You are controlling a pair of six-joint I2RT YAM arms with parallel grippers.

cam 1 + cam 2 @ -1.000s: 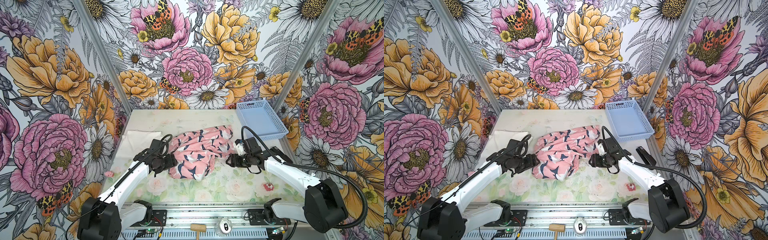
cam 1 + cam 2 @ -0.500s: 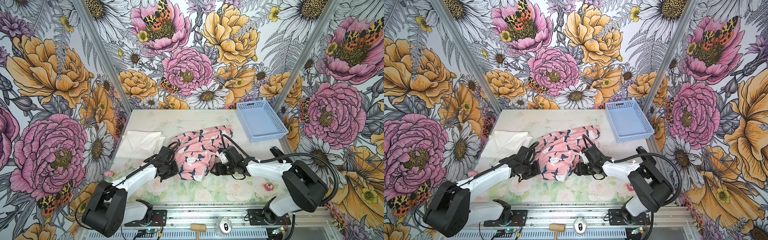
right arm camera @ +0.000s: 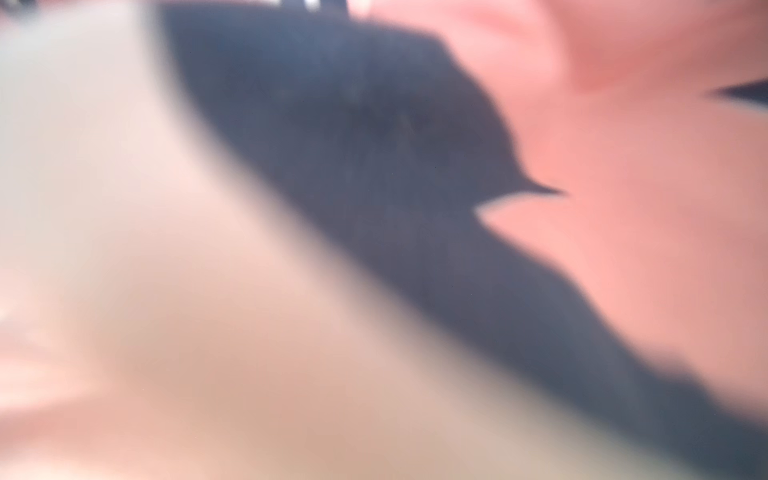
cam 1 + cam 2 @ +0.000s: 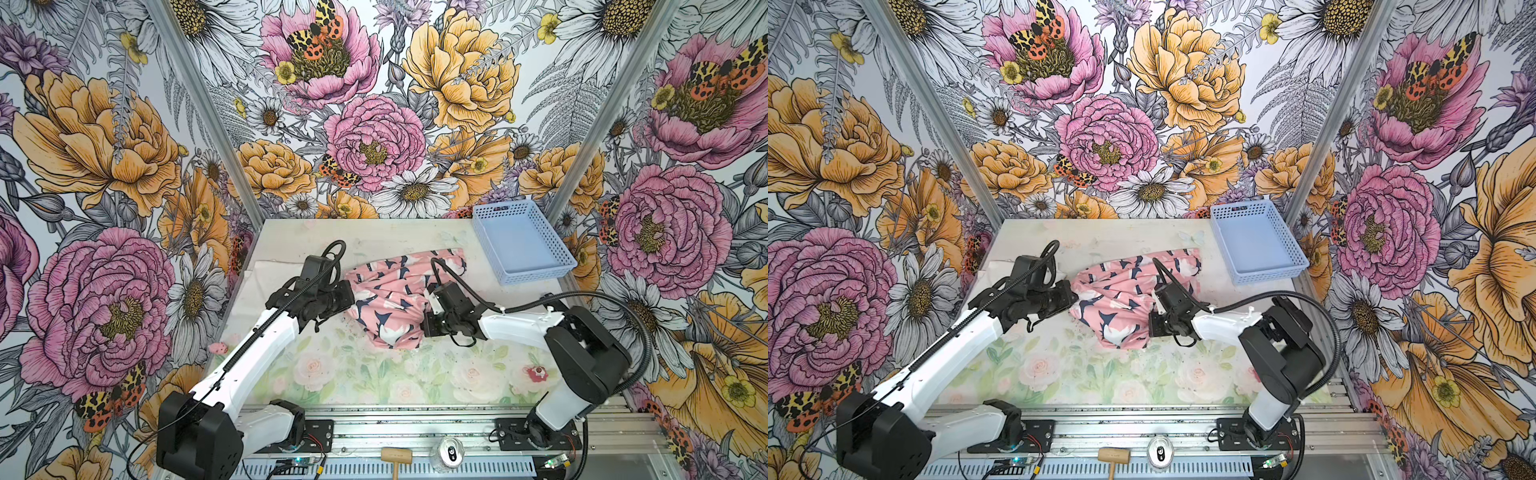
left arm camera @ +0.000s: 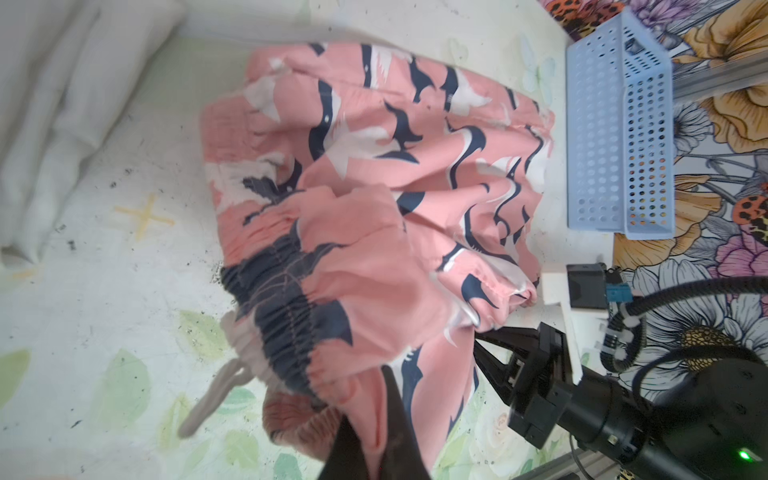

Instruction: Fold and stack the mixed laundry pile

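Softly crumpled pink garment [image 4: 390, 293], gathered elastic waistband [image 5: 286, 328], perforated plastic basket [image 4: 538, 274]

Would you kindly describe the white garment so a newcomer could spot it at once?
Start at the pale floral table and look along its left edge. There lies a folded plain white cloth T-shirt; unlike the crumpled pink garment with navy and white shapes mid-table, it is unprinted.

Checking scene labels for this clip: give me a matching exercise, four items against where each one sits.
1 pink garment
2 white T-shirt
3 blue basket
4 wooden mallet

A far right corner of the table
B at the left edge
C bunched up in the middle
D off the table, past its near edge

Pairs: 1-C, 2-B, 3-A, 4-D
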